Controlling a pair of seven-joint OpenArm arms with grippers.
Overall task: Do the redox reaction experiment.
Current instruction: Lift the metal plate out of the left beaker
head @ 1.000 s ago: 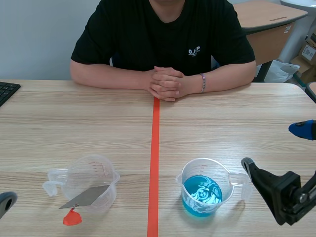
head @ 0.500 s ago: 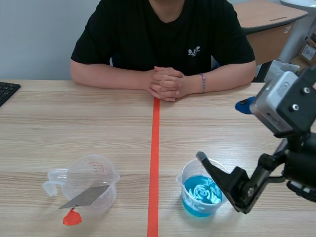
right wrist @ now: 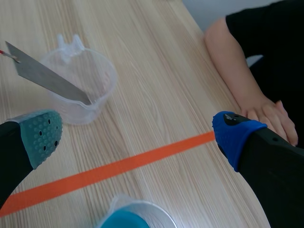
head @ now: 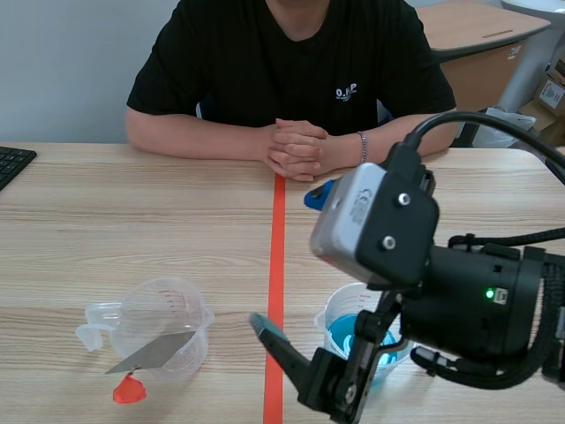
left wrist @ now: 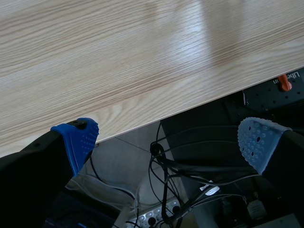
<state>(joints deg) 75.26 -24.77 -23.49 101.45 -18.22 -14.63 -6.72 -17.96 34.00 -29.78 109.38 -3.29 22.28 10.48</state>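
Note:
A clear empty beaker (head: 164,325) stands left of the tape line. A grey metal strip (head: 155,352) with a red end (head: 129,389) leans in it. A beaker of blue liquid (head: 346,340) stands right of the line, half hidden by my right arm. My right gripper (head: 287,259) hangs open over the tape line, holding nothing. In the right wrist view the empty beaker (right wrist: 84,84) and strip (right wrist: 46,77) lie ahead of the open right gripper (right wrist: 137,137), and the blue beaker's rim (right wrist: 133,213) is just below it. My left gripper (left wrist: 166,137) is open at the table's front edge.
A person sits across the table with clasped hands (head: 296,148) resting at the far end of the orange tape line (head: 277,238). A keyboard corner (head: 12,162) shows at the far left. Cables (left wrist: 171,190) hang below the table edge (left wrist: 156,118).
My right arm has swung from the right edge leftward, crossing over the blue beaker to the tape line. The left fingertip at the lower left corner has left the scene view.

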